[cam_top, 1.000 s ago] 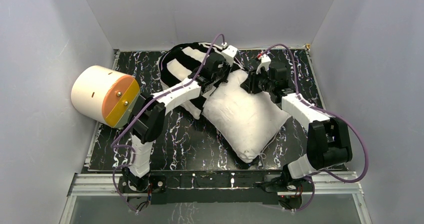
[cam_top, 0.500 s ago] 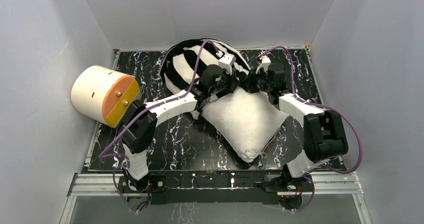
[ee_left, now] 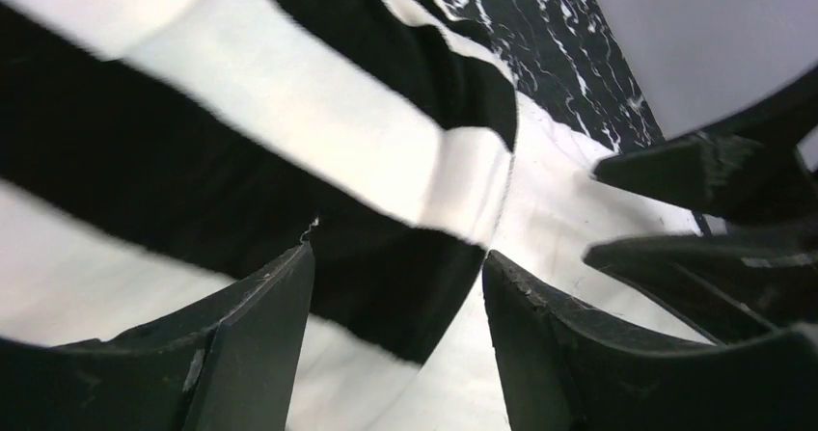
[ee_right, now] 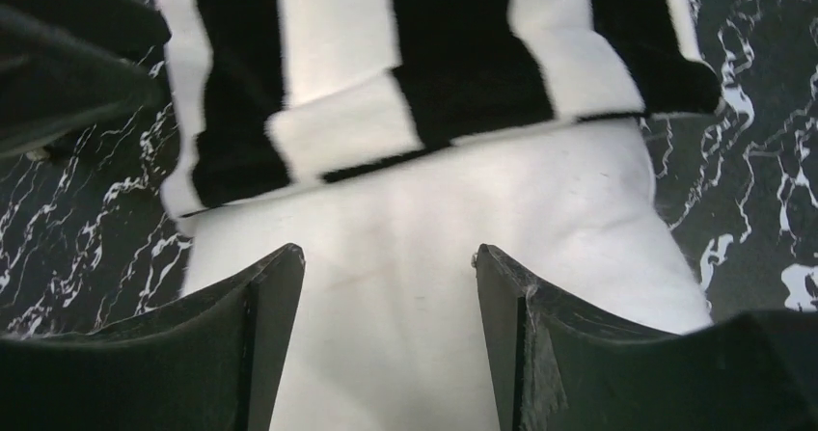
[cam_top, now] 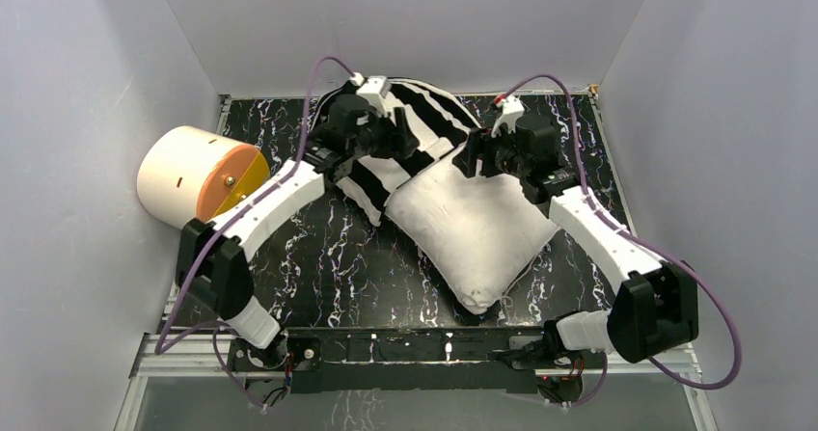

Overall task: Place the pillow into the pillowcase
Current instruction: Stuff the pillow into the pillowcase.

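The white pillow (cam_top: pixel 473 227) lies aslant mid-table, its far end tucked into the black and white striped pillowcase (cam_top: pixel 429 111) at the back. My left gripper (cam_top: pixel 403 142) hovers open over the pillowcase's open edge (ee_left: pixel 405 161), nothing between its fingers (ee_left: pixel 253 335), with bare pillow (ee_left: pixel 569 209) beside it. My right gripper (cam_top: pixel 466 158) stands open just above the pillow (ee_right: pixel 424 248), right in front of the pillowcase hem (ee_right: pixel 424 113); its jaws hold nothing. The two grippers are close together, facing each other.
A cream cylinder with an orange face (cam_top: pixel 198 185) lies at the left edge of the black marbled tabletop (cam_top: pixel 328 257). Grey walls (cam_top: pixel 87 113) close in the left, back and right sides.
Both grippers have opened and let go of the pillowcase. The left arm has swung left and back. The raised pillowcase has settled lower over the pillow's far end.
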